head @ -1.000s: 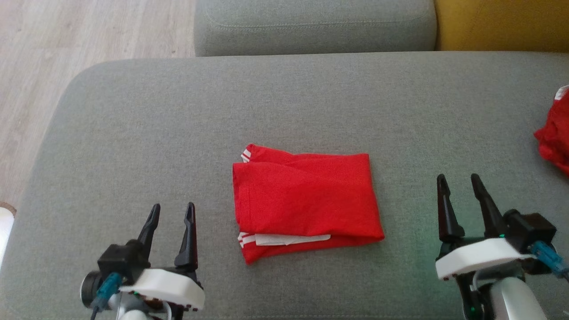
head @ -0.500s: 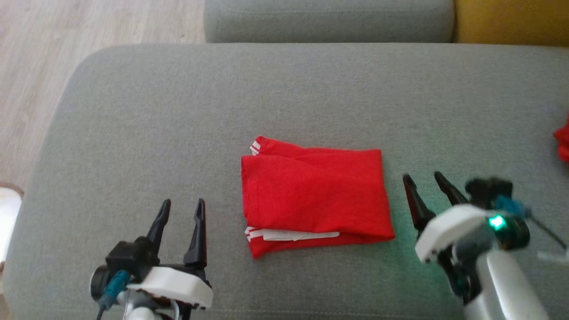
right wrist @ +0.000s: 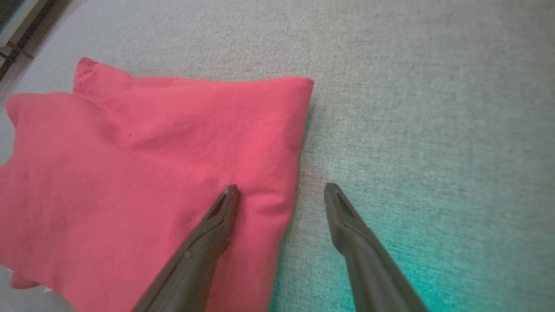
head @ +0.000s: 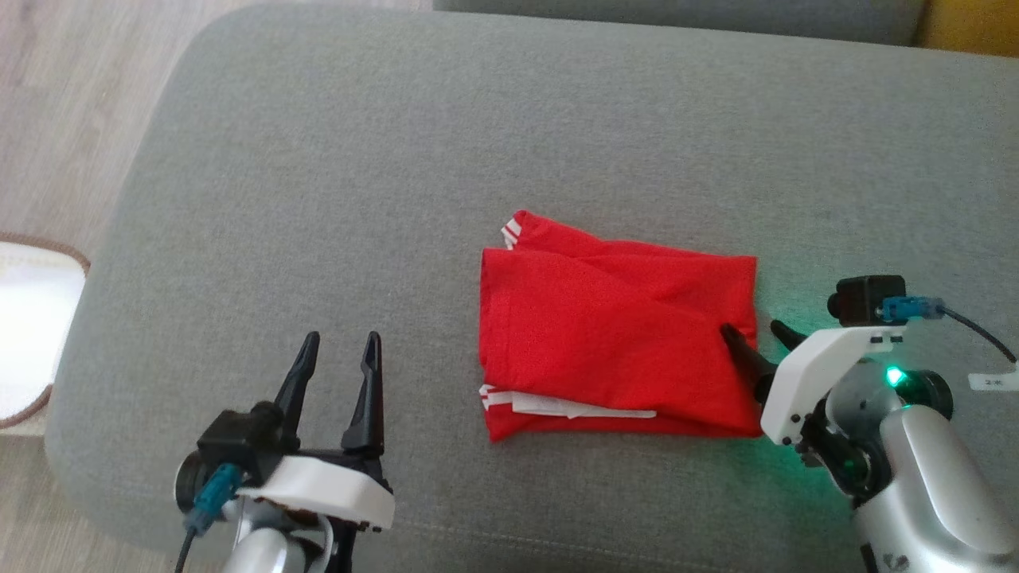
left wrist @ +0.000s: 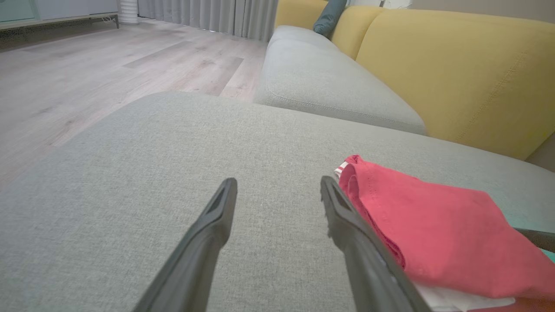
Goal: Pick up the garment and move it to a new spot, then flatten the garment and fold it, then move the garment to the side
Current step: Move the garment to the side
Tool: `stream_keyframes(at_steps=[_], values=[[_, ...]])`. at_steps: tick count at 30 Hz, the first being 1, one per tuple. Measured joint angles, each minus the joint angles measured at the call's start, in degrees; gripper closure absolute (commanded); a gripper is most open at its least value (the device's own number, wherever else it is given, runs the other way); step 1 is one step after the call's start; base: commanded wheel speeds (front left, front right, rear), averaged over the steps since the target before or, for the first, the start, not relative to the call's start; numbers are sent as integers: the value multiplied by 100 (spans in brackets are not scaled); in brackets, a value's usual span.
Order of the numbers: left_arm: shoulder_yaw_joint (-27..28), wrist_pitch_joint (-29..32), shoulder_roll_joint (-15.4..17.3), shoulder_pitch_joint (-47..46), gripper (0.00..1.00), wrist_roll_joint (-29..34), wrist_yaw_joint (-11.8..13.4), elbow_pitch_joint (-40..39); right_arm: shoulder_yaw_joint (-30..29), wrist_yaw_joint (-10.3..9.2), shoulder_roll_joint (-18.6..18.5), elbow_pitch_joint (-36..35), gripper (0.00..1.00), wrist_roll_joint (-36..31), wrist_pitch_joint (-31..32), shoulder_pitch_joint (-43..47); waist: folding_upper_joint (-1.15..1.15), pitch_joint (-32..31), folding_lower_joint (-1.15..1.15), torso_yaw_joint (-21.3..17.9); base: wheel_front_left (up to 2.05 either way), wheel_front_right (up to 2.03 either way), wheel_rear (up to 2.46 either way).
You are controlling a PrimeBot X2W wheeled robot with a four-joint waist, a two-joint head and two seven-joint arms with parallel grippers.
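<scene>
The red garment (head: 617, 342) lies folded into a neat rectangle near the middle of the grey sofa cushion (head: 398, 159), with white trim peeking from its near edge. The right tool (head: 751, 328) straddles the garment's right edge with its fingers apart, one over the cloth and one over bare cushion. To move the stack aside well, it should probably dip low enough to catch every layer (a top-layer pinch would likely unfold it) before closing. The left tool (head: 342, 338), also spread apart, hovers well left of the garment, holding nothing.
</scene>
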Motion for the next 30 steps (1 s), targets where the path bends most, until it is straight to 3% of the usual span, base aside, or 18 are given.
stream_keyframes(at_steps=[3,4,6,10,11,12,21,30], values=[[-3,0,-2,-11,0,-2,2,-3,21,0,-44,1,0,93,140,-47,0,74,0,67,0,0,0],[-7,0,-2,-16,0,-5,5,-11,46,0,-59,1,4,119,192,-85,0,93,0,77,0,0,0],[-14,0,-3,-25,0,-30,7,-24,74,0,-79,-3,53,163,241,-126,0,110,0,83,0,0,0],[-20,0,-7,-81,0,-52,15,-32,223,0,-109,-20,82,314,374,-179,0,158,0,60,0,0,0],[-20,0,-8,-108,0,-52,15,-37,250,0,-110,-23,82,331,379,-182,0,169,0,47,0,0,0],[-20,0,-8,-125,0,-52,15,-46,265,0,-111,-29,98,350,376,-194,0,180,0,31,0,0,0],[-19,-1,-15,-149,0,-2,8,-140,244,0,-209,-165,100,221,0,-465,0,290,0,-295,0,0,0],[-37,-1,-16,-388,0,267,-97,-226,-322,0,-563,-686,100,135,-33,-704,0,504,0,-1157,0,0,0]])
